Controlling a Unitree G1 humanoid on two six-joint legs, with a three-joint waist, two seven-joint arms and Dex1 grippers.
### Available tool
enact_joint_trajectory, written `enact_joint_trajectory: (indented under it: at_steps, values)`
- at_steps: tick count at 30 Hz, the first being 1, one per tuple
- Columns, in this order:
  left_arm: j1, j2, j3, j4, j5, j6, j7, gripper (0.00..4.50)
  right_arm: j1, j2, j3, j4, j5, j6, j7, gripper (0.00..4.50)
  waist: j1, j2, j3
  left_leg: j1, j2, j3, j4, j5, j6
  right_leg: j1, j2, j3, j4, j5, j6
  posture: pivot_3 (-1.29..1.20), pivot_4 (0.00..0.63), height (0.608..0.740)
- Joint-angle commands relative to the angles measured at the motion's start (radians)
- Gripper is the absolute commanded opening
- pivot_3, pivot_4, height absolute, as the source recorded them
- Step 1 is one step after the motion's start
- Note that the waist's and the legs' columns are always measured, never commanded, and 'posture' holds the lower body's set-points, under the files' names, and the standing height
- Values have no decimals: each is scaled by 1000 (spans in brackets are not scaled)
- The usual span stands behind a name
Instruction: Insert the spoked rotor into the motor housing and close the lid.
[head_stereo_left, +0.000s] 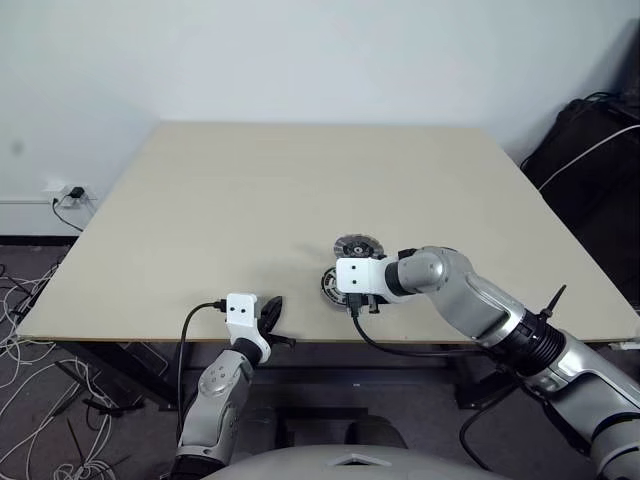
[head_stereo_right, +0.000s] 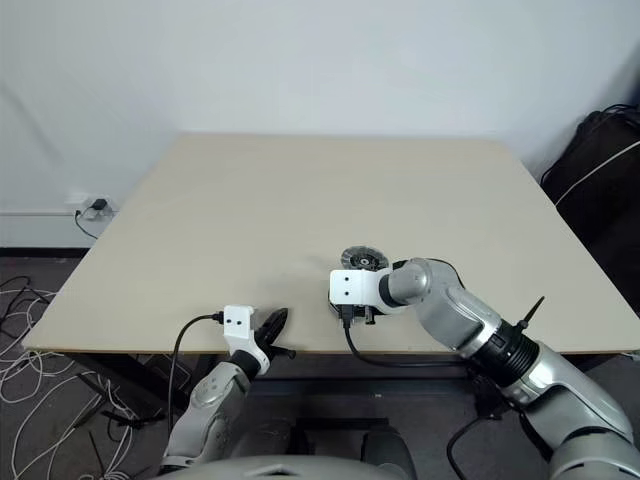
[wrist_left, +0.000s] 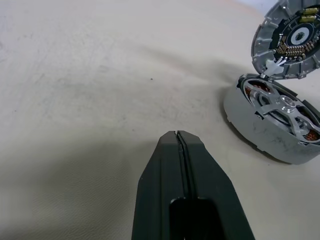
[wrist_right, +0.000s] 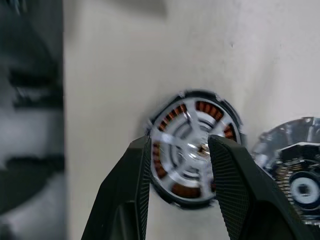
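Note:
The motor housing (wrist_left: 257, 120), a grey round shell with copper-brown windings, lies on the table near its front edge. The spoked rotor (wrist_left: 281, 102) sits inside it, silvery spokes facing up. The lid (wrist_left: 292, 37) stands tilted open at the housing's far rim, its inner face with a dark hub showing. My right gripper (wrist_right: 180, 141) hovers just above the housing (wrist_right: 186, 190), open, with the rotor hub (wrist_right: 192, 147) visible between its fingers. Left of the housing, my left gripper (head_stereo_left: 272, 312) rests shut at the table's front edge, empty.
The beige table (head_stereo_left: 250, 200) stretches far back and to both sides. Its front edge lies just below the housing. Cables are on the floor and a socket is on the wall at the left. A black bag (head_stereo_left: 595, 150) stands at the right.

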Motion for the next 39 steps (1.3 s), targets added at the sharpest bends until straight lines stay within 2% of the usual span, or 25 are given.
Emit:
enact_joint_trajectory:
  at_steps: [1,8,19,22,26,28,34,39]
  values:
    - [-14,-6,-1,-12,0,-13,-2,0,-40,-10,14,62,-58,-97,61,1921,3,0,0,0,0,0,0,0,0,0,0,0,0,0,0,0,0,740]
    - [-16,-7,4,-11,-2,-17,2,0,-64,10,12,156,-88,-185,186,1921,15,-1,0,0,0,-1,2,0,0,1,-2,0,0,0,0,0,0,740]
    - [-17,-13,9,-9,-4,-22,5,0,-69,74,9,290,-162,-237,199,1921,25,0,0,0,0,-1,2,0,0,1,-4,0,0,0,0,0,0,740]
    - [-16,-15,10,-9,-4,-23,5,0,-70,84,8,321,-192,-248,186,1333,24,0,0,0,0,-2,2,0,0,1,-4,0,0,0,0,0,0,740]
    - [-11,-14,15,-13,-5,-24,5,0,-64,93,-6,330,-202,-256,181,118,19,0,-1,0,0,-2,2,0,0,1,-3,0,0,3,-1,0,0,740]
    - [-11,-14,16,-14,-5,-24,6,0,-59,95,-16,325,-199,-253,178,85,20,0,0,0,0,-2,3,0,0,1,-4,-1,0,6,0,0,0,740]
    - [-9,-16,15,-15,-3,-23,4,0,2,128,-112,223,-130,-126,165,85,23,0,0,0,1,-2,3,0,0,0,-4,-3,0,8,1,0,0,740]
    - [-7,-20,14,-10,-1,-24,2,0,83,233,-231,47,-70,210,92,85,23,0,0,-1,1,-2,3,0,-1,-2,-3,-1,-1,7,-1,0,0,740]
